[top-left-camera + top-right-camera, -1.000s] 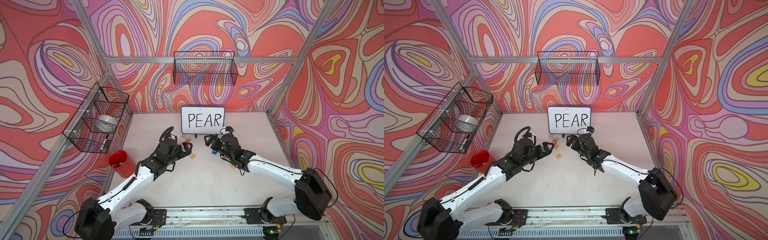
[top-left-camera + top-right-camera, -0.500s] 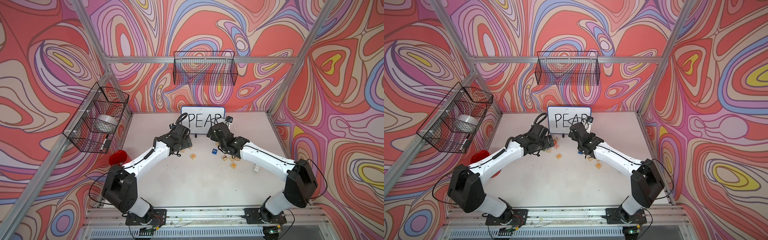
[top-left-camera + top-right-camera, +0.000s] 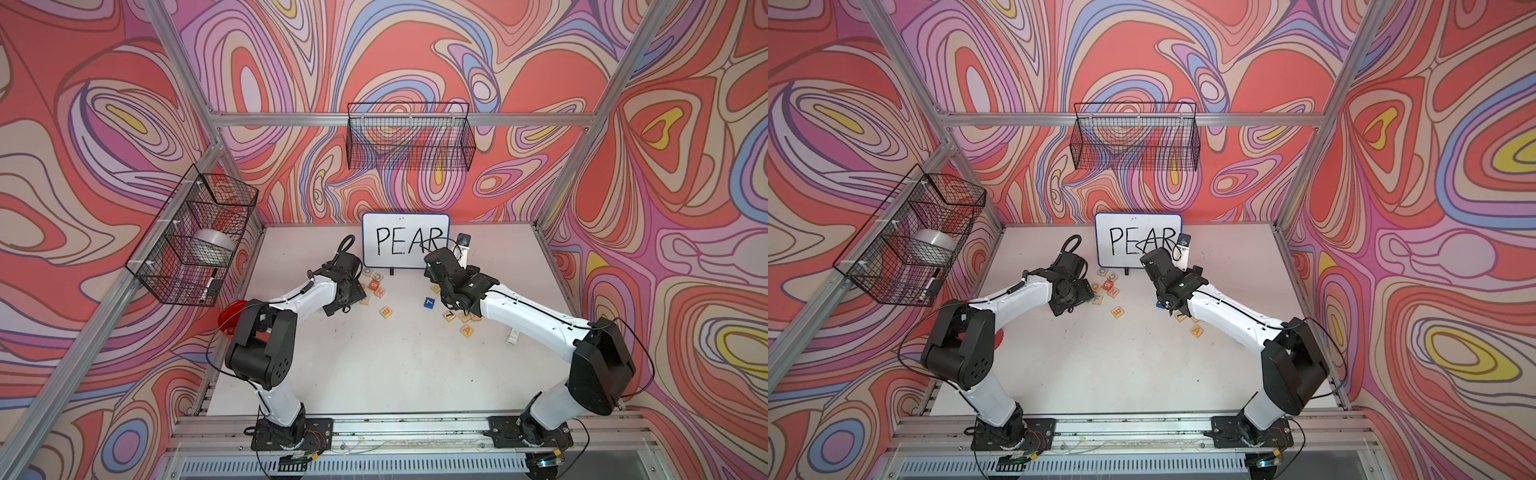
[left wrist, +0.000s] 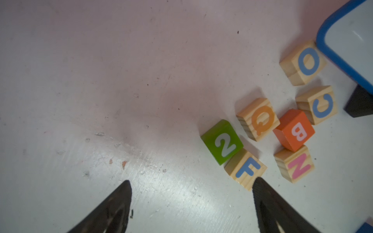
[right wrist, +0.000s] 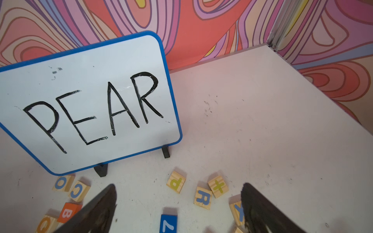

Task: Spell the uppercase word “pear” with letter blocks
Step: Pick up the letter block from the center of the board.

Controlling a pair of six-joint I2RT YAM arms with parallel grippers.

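Four letter blocks (image 3: 1117,311) matter here, and all lie loose on the bench (image 3: 395,374) around its middle, none lined up yet. They look like light, stiff wooden cubes with flat, smooth sides. I judge each is best pinched low across two opposite side faces with the letter left facing up, since a skewed grip could let one twist out. The right gripper (image 5: 178,185) hangs in front of the whiteboard (image 5: 90,84), jaws spread wide and empty. The P block (image 5: 176,182) lies just ahead of it, between the lines of the two fingers and free on all sides. The R block (image 5: 202,197) sits near, crowded by a plus block (image 5: 218,186) just beside one corner. The E block (image 3: 386,311) lies alone nearer the bench's middle, and the A block (image 3: 468,331) is on the right half, near the right arm. The left gripper (image 4: 191,181), also wide apart and holding nothing, is over bare bench, one finger just beside an unneeded F block (image 4: 245,168).
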